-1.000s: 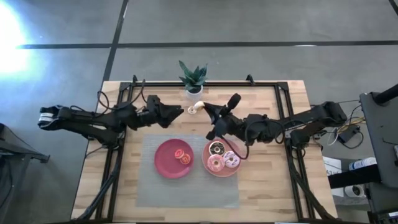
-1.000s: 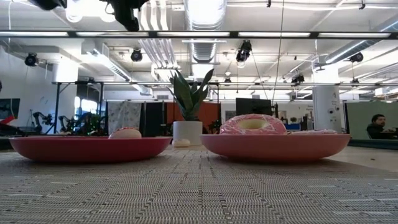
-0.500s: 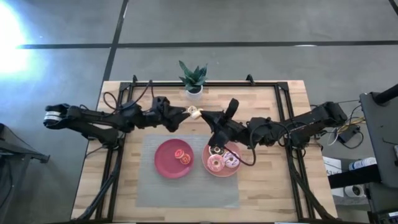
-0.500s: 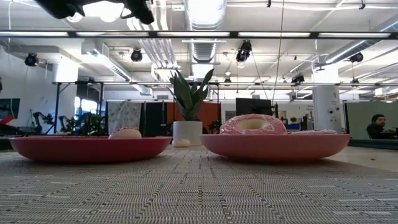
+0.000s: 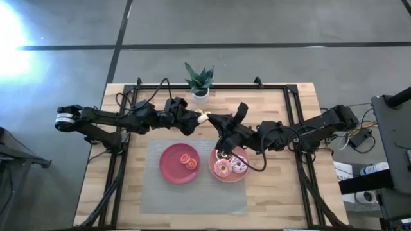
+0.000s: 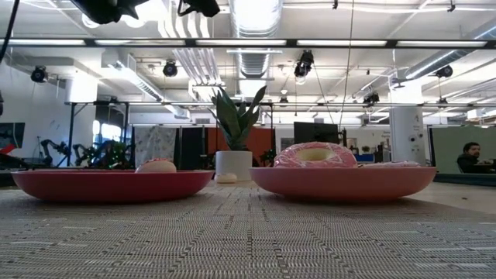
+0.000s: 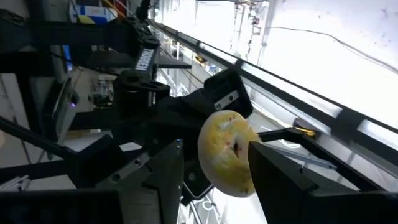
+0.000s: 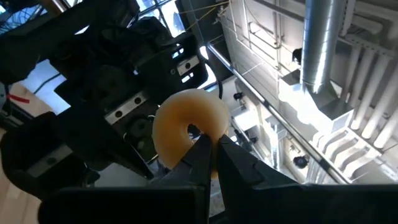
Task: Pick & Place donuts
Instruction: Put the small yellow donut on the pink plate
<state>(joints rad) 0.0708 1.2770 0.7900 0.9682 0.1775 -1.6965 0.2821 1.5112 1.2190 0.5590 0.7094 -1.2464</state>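
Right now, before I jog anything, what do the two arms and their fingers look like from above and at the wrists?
Both arms are dark, jointed links trailing loose black cables. The left arm ends in a pale grey base cap; the right arm is dark throughout. The fingers are flat, black, angular plates; the right arm's fingers look alike.

Overhead looks down, low looks level — both share the plates (image 5: 178,163).
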